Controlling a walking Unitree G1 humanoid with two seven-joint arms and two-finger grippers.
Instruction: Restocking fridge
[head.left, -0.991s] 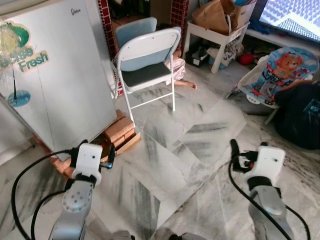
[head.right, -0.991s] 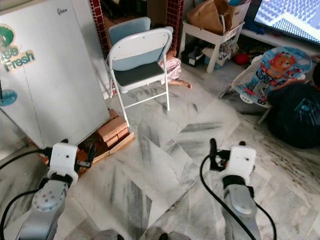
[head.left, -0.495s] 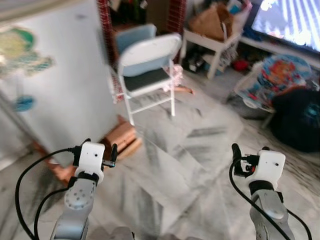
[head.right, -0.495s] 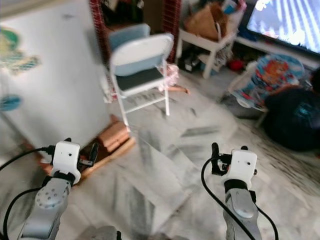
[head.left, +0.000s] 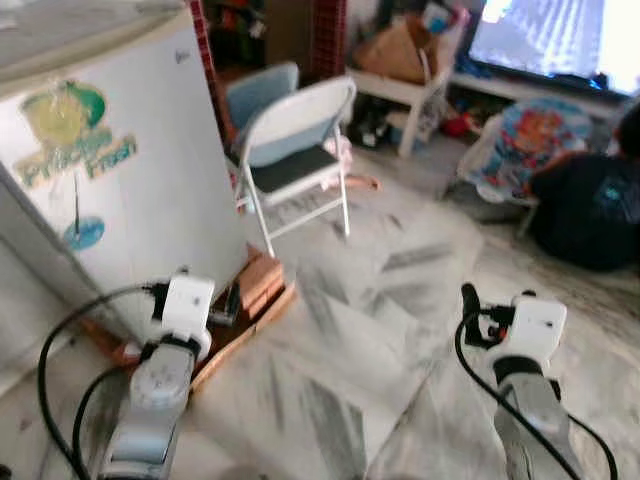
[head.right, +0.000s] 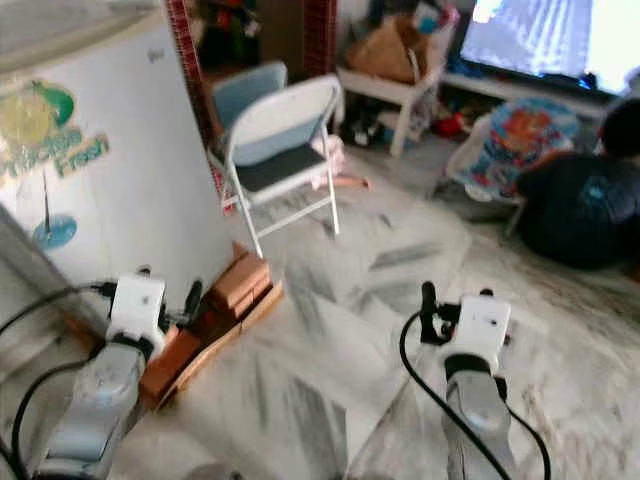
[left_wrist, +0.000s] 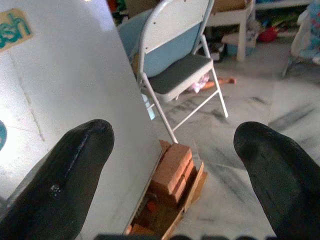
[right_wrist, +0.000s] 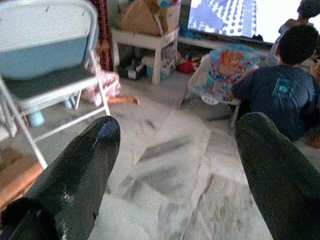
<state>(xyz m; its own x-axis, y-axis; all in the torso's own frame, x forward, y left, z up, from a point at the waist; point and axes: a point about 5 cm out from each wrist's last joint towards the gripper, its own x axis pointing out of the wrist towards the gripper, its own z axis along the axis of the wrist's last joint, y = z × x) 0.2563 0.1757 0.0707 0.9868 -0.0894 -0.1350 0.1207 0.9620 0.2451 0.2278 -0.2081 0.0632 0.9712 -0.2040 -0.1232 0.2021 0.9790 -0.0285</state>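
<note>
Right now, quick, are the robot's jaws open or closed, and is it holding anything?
Left gripper: open, holding nothing, near the fridge.
Right gripper: open, holding nothing, over the floor.

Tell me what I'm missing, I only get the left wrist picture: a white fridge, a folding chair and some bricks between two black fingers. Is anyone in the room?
Observer: Yes. A person in a dark shirt sits on the floor, facing a lit screen.
Operator: Is the other arm carrying any food?
Observer: No. The right gripper is open with nothing between its fingers, held over bare marble floor.
Operator: What else is near that person?
Observer: A colourful baby bouncer stands right beside them.
Operator: And where is my arm?
Observer: The left gripper is open, in the air in front of the fridge, well above the bricks under it.
</note>
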